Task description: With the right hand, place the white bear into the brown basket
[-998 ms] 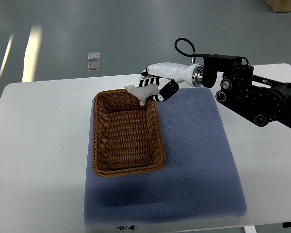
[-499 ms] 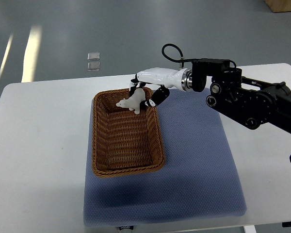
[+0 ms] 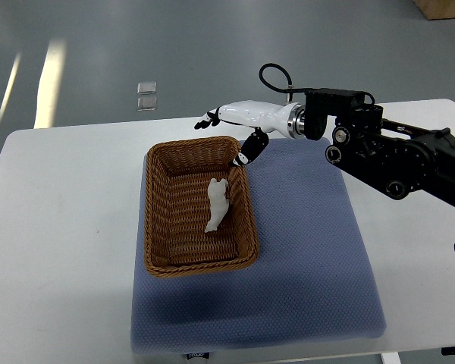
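The white bear [image 3: 217,204] lies on its side on the floor of the brown wicker basket [image 3: 158,255], toward its right wall. My right hand [image 3: 226,136] hovers above the basket's far right corner with its fingers spread and nothing in them. Its thumb [image 3: 249,149] points down over the rim. The black right arm [image 3: 387,148] comes in from the right edge. The left arm does not show.
The basket stands on a blue-grey mat [image 3: 303,258] on a white table [image 3: 61,227]. A small clear object [image 3: 146,95] lies on the floor beyond the table's far edge.
My right hand opened and let go of the white bear. The bear dropped from above the basket's far end onto its floor. The hand drew back a little.
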You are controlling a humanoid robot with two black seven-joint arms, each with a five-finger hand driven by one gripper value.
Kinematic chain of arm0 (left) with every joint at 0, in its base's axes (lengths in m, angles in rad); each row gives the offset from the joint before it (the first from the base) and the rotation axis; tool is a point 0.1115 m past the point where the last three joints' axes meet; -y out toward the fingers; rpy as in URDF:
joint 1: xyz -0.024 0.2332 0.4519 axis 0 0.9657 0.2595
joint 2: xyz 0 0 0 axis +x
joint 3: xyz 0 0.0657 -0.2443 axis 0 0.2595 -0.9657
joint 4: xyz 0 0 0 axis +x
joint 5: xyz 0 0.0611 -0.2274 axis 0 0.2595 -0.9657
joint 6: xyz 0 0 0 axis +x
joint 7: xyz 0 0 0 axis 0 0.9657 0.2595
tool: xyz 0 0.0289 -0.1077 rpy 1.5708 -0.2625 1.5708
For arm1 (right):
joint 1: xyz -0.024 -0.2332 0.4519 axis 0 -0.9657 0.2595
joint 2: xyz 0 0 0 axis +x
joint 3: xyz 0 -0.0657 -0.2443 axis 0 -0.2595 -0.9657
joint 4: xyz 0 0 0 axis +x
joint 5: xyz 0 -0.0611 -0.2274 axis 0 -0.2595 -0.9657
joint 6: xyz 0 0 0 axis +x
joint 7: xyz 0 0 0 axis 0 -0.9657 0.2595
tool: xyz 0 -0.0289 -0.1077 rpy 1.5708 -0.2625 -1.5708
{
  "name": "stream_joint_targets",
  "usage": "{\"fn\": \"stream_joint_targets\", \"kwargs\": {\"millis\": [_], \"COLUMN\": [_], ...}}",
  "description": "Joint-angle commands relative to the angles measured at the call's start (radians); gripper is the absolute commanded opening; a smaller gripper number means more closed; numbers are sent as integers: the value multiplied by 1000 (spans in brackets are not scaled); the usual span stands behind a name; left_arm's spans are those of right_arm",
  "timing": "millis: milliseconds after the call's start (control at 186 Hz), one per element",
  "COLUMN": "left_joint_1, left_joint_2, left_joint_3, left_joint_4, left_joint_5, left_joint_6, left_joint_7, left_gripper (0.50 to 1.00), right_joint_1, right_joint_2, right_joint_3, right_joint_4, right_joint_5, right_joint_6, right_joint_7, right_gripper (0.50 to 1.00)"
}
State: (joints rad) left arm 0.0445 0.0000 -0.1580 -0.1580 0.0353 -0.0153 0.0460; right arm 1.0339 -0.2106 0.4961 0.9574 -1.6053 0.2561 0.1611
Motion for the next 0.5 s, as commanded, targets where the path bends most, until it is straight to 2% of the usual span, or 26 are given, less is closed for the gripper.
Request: {"fn": "stream_joint_targets", "kwargs": {"millis": [0, 225, 493], "left_joint_1": [0, 0, 0], "left_joint_2": [0, 0, 0], "left_joint_3": [0, 0, 0], "left_joint_4": [0, 0, 0], "left_joint_5": [0, 0, 0], "left_joint_6": [0, 0, 0], "left_joint_7": [0, 0, 0], "left_gripper": [1000, 1000, 1000], "right_joint_1": [-15, -78, -167], "right_joint_2": [-6, 0, -7], "right_joint_3": [55, 220, 314], "right_joint_4": [-19, -101, -149], "right_joint_5": [24, 228, 616], "right_joint_6": [-15, -27, -164], "right_joint_7": [-2, -9, -54], "right_gripper": [842, 842, 844]}}
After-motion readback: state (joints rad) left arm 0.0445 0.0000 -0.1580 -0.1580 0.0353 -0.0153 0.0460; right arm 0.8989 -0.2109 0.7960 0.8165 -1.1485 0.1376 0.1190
